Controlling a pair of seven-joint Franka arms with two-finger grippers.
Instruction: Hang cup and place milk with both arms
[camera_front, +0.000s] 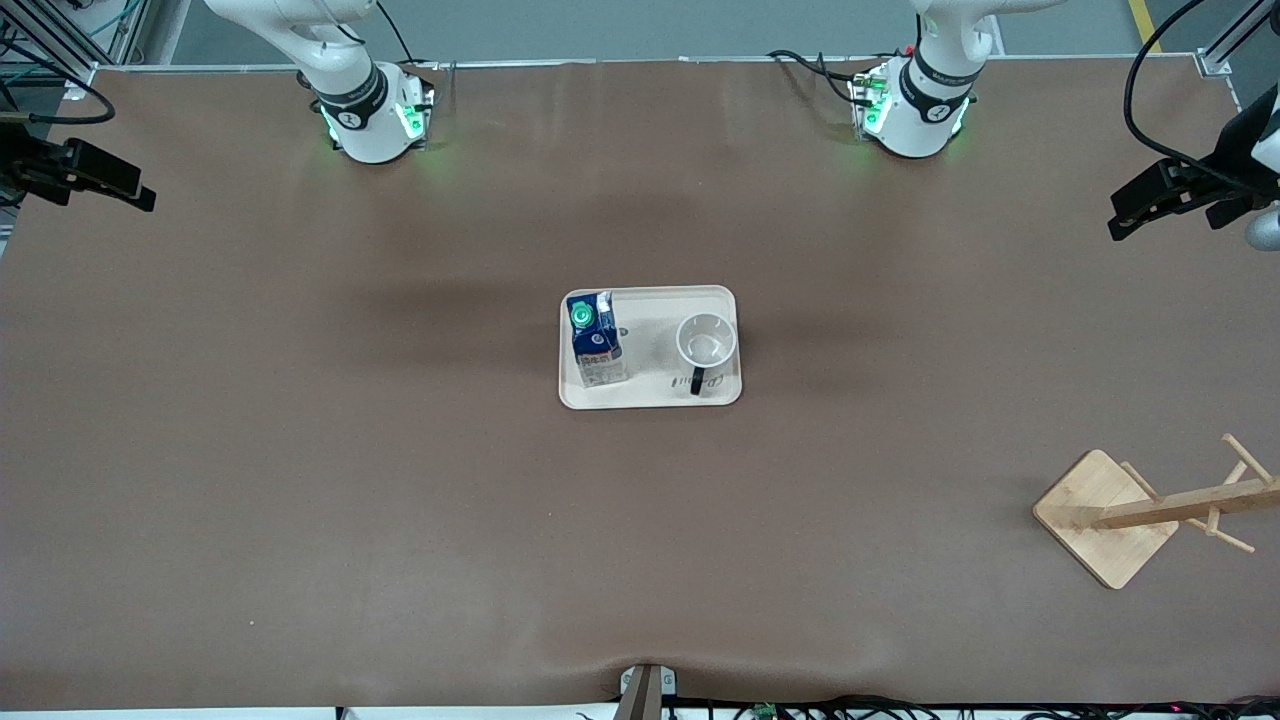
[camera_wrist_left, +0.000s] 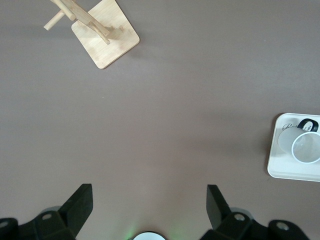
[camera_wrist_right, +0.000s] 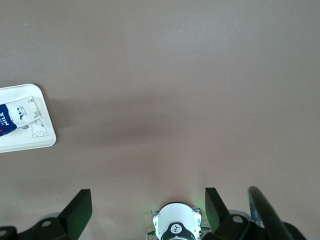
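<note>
The white cup (camera_front: 706, 340) stands upright on a cream tray (camera_front: 650, 296) at the table's middle, its black handle toward the front camera. The milk (camera_front: 594, 340) stands on the same tray, toward the right arm's end. My left gripper (camera_front: 1125, 215) is open and empty, high over the table's edge at the left arm's end. Its wrist view shows both fingers (camera_wrist_left: 80, 200) wide apart, the cup (camera_wrist_left: 304, 146) and the tray (camera_wrist_left: 277, 167). My right gripper (camera_front: 135, 192) is open and empty over the right arm's end. Its wrist view shows the milk (camera_wrist_right: 17, 117) on the tray (camera_wrist_right: 25, 142).
A wooden mug rack (camera_front: 1105, 515) with pegs stands toward the left arm's end, nearer to the front camera than the tray. It also shows in the left wrist view (camera_wrist_left: 102, 35). The arms' green-lit bases (camera_front: 372, 120) stand along the table's edge.
</note>
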